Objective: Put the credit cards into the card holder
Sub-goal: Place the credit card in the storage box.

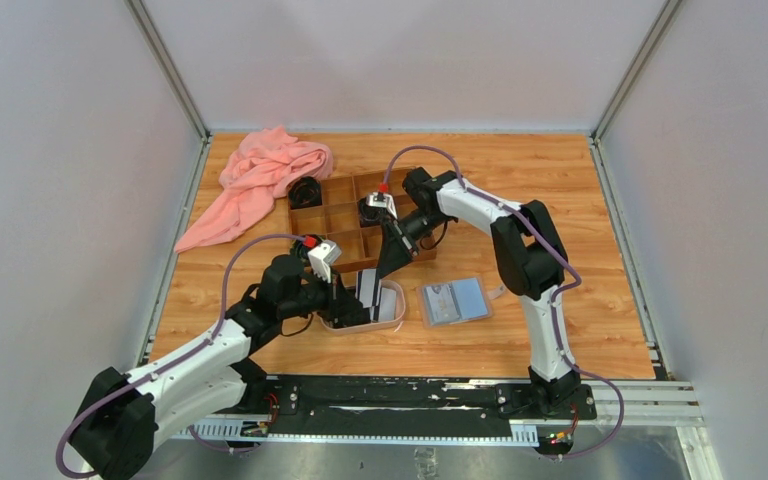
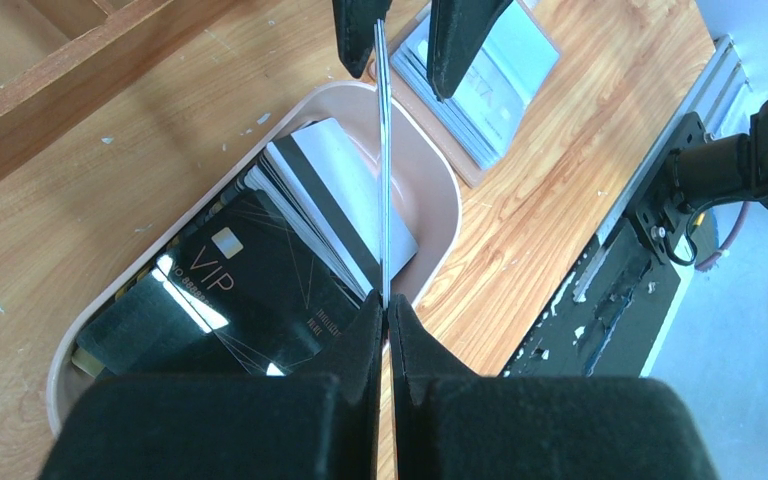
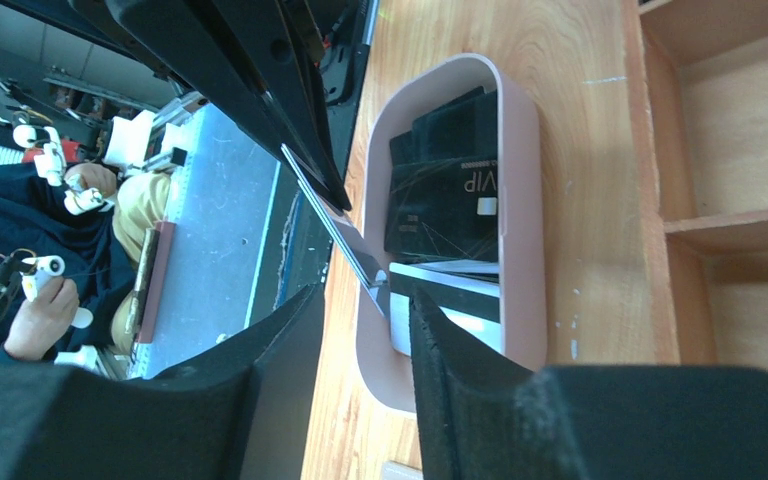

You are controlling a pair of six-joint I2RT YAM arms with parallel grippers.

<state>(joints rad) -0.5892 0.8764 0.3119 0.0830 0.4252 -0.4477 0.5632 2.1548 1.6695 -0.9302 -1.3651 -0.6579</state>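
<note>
L gripper (image 2: 385,308) pinches card (image 2: 382,180) edge-on; R gripper (image 2: 405,62) straddles its tip, jaws apart. Shut R squarely before L releases.

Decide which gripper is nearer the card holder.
Right. The right gripper hangs over the tray end beside the card holder. The left gripper, pinching a card, sits over the tray's other end, farther away.
</note>
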